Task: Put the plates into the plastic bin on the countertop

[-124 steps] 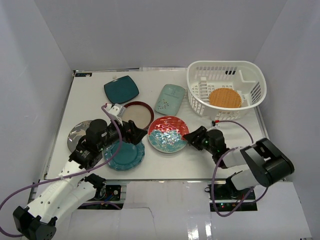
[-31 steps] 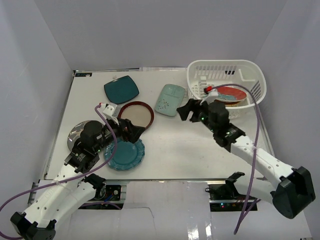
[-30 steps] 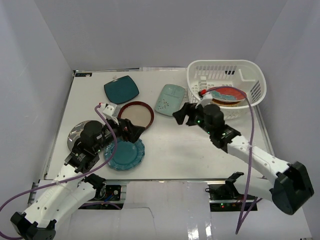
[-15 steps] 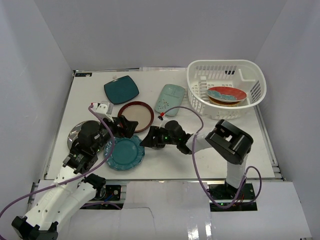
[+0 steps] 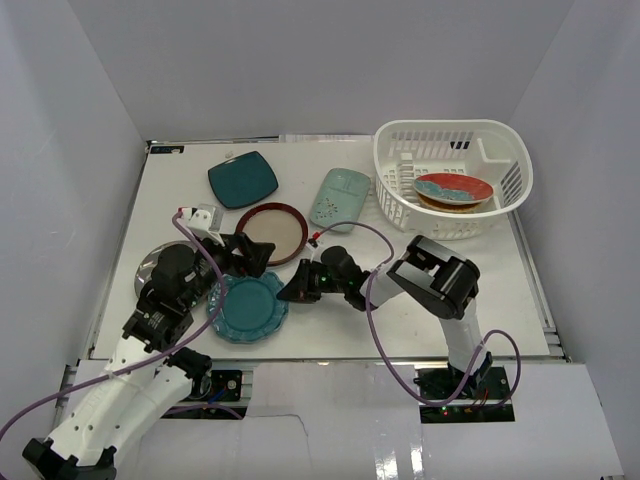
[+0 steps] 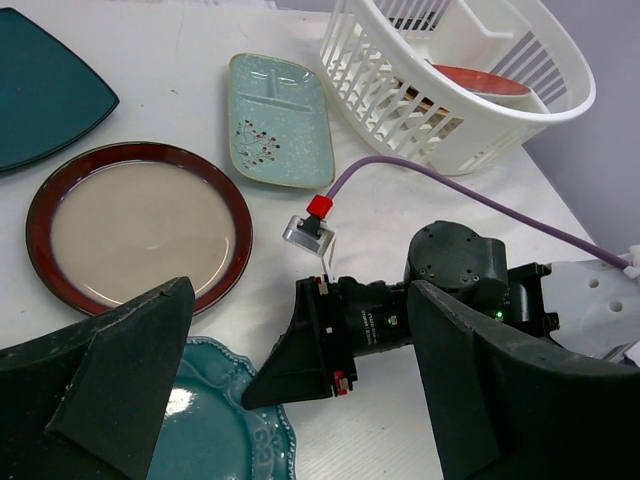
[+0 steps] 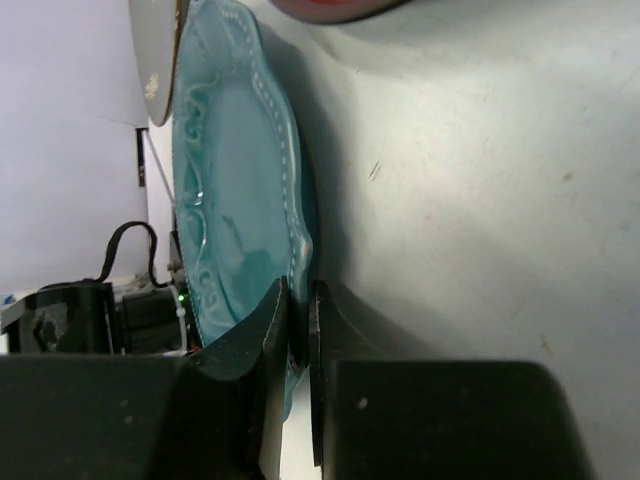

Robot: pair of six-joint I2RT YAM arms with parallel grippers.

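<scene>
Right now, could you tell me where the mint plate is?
In the top view the mint plate lies on the countertop just left of the bin, with the red-rimmed plate at its near left.

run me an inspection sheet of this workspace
surface: white matte countertop, no spills seen
job's things: white slotted plastic bin holds red-and-turquoise patterned plate; dark teal rounded-square plate, mint rectangular plate, red-rimmed beige plate, scalloped teal plate, dark grey round plate lie on the countertop
clutter: nothing seen
grippers: left gripper open, hovering; right gripper fingers shut on scalloped teal plate's rim
cables: purple cables loop off both wrists
surroundings: plain white walls
</scene>
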